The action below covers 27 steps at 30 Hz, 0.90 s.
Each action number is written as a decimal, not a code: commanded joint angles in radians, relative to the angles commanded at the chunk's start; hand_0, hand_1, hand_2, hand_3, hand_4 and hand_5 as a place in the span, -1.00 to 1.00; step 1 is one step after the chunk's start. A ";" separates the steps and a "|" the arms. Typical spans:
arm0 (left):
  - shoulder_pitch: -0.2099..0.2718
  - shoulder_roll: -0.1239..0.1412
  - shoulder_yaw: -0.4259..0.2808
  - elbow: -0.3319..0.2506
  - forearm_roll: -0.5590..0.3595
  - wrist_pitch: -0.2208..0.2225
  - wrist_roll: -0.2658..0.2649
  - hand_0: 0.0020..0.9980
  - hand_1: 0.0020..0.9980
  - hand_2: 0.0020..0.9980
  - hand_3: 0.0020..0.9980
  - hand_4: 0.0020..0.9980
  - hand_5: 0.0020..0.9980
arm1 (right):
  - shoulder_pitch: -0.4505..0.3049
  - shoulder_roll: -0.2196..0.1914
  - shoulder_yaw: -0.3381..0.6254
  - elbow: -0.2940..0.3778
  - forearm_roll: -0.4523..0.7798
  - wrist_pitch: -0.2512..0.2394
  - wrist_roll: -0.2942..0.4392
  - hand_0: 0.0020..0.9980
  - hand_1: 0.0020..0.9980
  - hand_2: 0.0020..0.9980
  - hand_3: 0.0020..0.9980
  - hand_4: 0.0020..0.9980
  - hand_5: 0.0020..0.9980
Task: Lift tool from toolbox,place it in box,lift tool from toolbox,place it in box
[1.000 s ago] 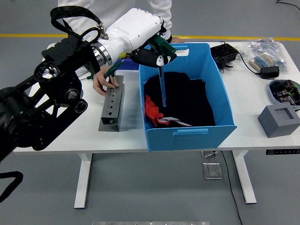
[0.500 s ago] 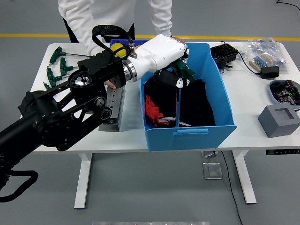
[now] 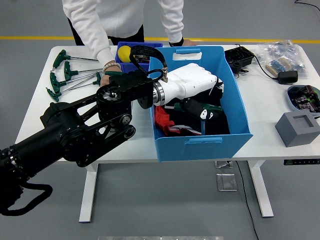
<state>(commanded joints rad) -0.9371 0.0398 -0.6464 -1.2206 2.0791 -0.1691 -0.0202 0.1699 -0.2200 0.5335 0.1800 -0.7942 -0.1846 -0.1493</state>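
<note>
White table (image 3: 270, 142) on a grey floor. Left hand (image 3: 200, 95) grips a green-handled tool (image 3: 207, 109) inside the blue box (image 3: 205, 147); its shaft is visible.

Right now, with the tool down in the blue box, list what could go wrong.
1. The robot hand holds the tool low over the dark cloth in the box; on release the tool could snag the cloth.
2. The arm crosses the box's left wall; withdrawing might drag the box.
3. A person's hand rests near the arm, so a sweep back could hit it.
</note>
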 joint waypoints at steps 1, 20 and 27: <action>-0.004 -0.004 0.000 0.006 0.000 0.007 -0.004 -0.10 0.00 0.07 0.20 0.55 -0.03 | 0.001 0.000 -0.002 0.000 0.000 0.000 0.000 0.25 0.24 0.36 0.07 0.57 0.14; -0.007 0.019 -0.065 0.046 0.069 0.045 -0.023 0.01 0.13 0.29 0.23 0.57 0.00 | 0.001 -0.004 -0.019 0.000 0.009 0.003 0.001 0.25 0.24 0.36 0.06 0.57 0.14; 0.020 0.078 -0.111 0.084 0.132 0.027 -0.003 0.01 0.13 0.25 0.20 0.59 0.00 | -0.005 -0.002 -0.008 0.000 0.001 0.005 -0.001 0.26 0.24 0.36 0.07 0.57 0.14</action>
<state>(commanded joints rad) -0.9172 0.1179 -0.7571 -1.1369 2.2111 -0.1421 -0.0232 0.1653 -0.2222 0.5258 0.1800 -0.7930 -0.1799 -0.1501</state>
